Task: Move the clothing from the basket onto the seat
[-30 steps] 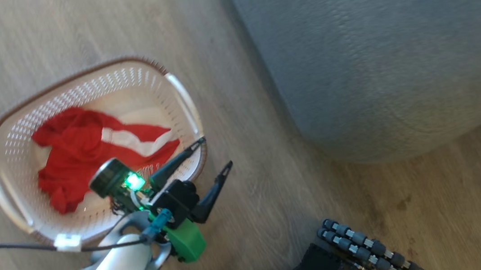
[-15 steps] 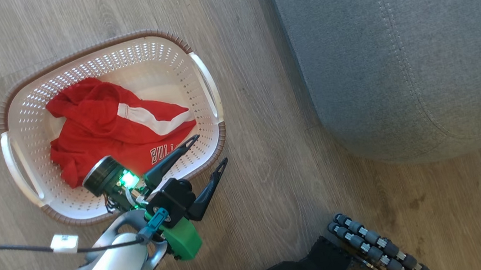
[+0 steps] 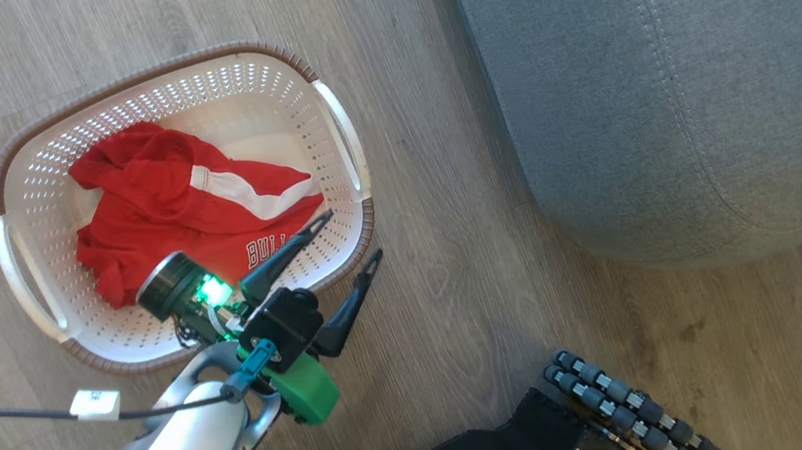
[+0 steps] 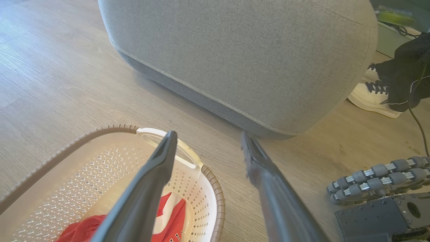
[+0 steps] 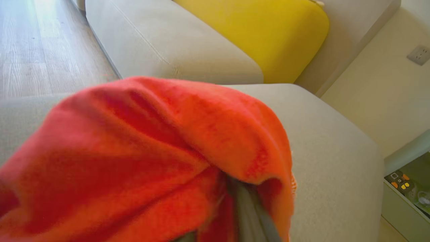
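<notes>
The cream basket stands on the wood floor and holds a red garment with a white stripe and white lettering. My left gripper hangs open over the basket's near right rim, one finger inside and one outside, holding nothing. The left wrist view shows that gripper above the basket rim and the striped garment, facing the grey seat. In the right wrist view a plain red garment bunches over my right gripper, above the seat. Its folds gather at one grey finger.
The seat takes up the upper right, a strip of floor between it and the basket. My dark base with roller wheels is at the bottom. A white shoe lies past the seat's corner. A yellow cushion rests on the sofa behind.
The head camera has turned, so the whole picture shifted and sharpened. My left gripper stays open over the basket's rim, and the striped garment lies as before.
</notes>
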You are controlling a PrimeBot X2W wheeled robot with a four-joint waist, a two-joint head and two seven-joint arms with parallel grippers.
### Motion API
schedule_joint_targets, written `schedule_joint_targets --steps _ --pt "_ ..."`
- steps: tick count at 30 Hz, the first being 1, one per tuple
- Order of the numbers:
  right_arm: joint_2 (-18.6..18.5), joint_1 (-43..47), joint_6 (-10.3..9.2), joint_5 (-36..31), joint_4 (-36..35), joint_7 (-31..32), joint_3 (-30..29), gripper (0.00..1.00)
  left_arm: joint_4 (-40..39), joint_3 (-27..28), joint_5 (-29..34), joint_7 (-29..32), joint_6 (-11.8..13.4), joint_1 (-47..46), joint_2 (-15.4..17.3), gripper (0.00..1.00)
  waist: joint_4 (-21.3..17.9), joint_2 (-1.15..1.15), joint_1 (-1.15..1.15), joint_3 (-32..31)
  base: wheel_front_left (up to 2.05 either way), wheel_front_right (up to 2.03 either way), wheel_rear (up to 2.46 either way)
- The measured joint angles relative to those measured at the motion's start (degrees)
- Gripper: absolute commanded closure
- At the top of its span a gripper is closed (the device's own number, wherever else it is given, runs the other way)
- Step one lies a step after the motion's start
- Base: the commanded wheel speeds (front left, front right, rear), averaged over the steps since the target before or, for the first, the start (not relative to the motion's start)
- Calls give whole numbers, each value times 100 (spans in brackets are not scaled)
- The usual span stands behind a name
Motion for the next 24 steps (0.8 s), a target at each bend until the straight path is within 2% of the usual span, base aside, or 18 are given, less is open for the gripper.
schedule_joint_targets --steps 14,20,24 --pt "29 1 0 -959 520 164 -454 0 105 33 -1 0 -1 26 -33 0 -35 0 0 -404 0 0 0" --pt "34 4 0 -1099 522 94 -422 0 168 5 -14 0 -1 39 -296 0 -75 0 0 -790 0 0 0" --pt "130 5 0 -1084 514 31 -179 0 305 -27 -64 0 -1 109 -457 0 -71 0 0 -1170 0 0 0"
